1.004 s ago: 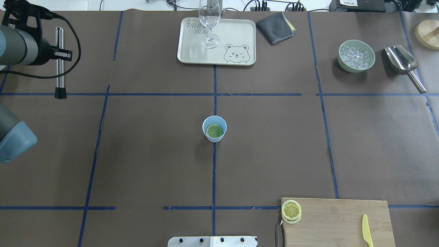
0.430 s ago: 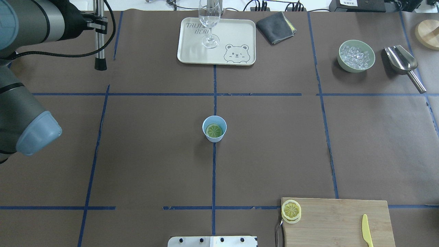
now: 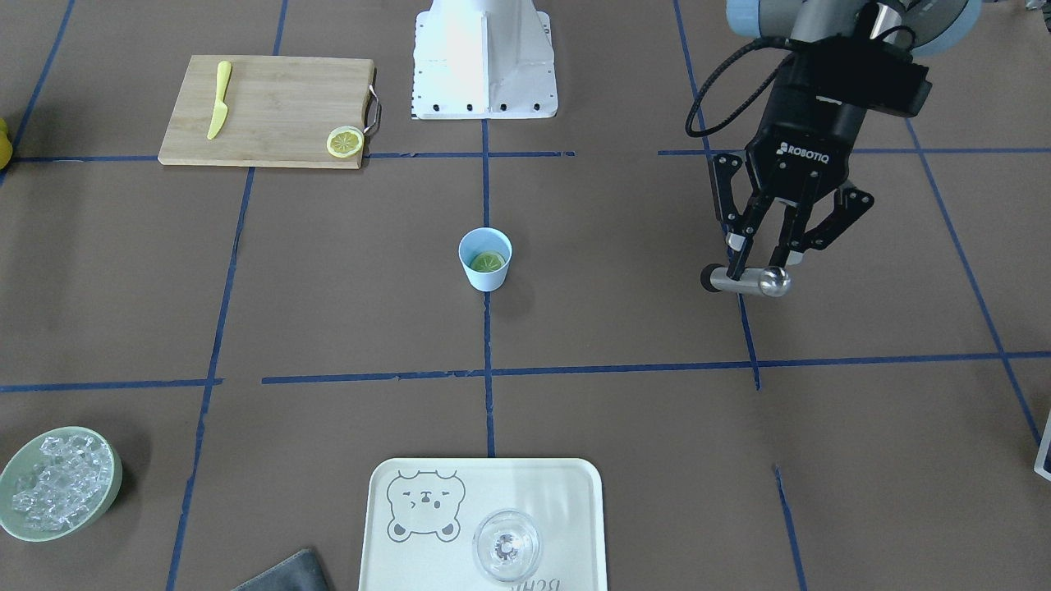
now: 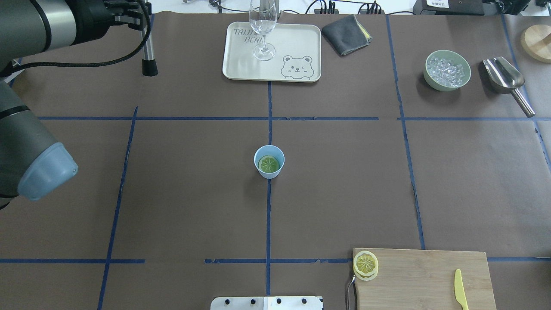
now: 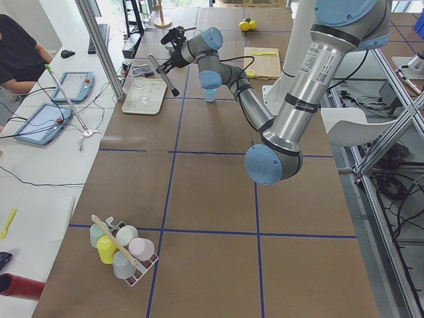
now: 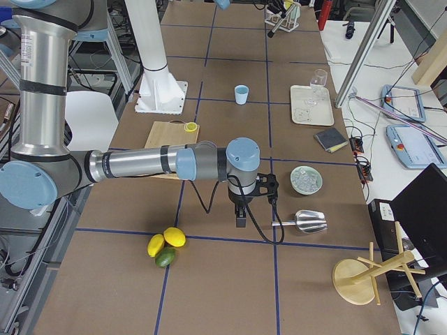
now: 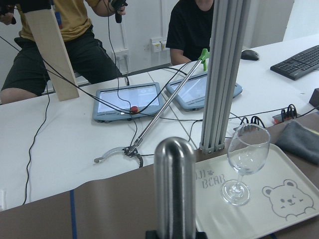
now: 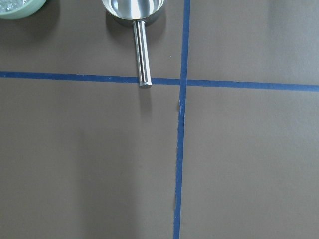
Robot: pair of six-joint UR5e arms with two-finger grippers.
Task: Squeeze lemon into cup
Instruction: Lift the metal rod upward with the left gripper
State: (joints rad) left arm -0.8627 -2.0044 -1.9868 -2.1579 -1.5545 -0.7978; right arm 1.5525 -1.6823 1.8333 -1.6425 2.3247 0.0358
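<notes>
The pale blue cup (image 4: 269,161) (image 3: 484,258) stands upright at the table's middle, with a lemon (image 4: 269,164) slice lying flat inside it. Another lemon slice (image 4: 366,264) rests on the corner of the wooden cutting board (image 4: 422,275). My left gripper (image 3: 759,267) hovers over the far left part of the table, shut on a steel rod with a black tip (image 4: 149,51) (image 7: 173,189), well away from the cup. My right gripper (image 6: 241,218) points down beside the steel scoop (image 6: 304,221); it is open.
A white bear tray (image 4: 301,43) holding a clear wine glass (image 4: 262,30) sits at the far middle, with a grey cloth (image 4: 346,34) beside it. A green bowl of ice (image 4: 447,71) stands far right. A yellow knife (image 4: 460,289) lies on the board.
My left arm has swung the steel rod rightwards and farther back, from the table's left edge towards the tray. The cup and the slices have not moved.
</notes>
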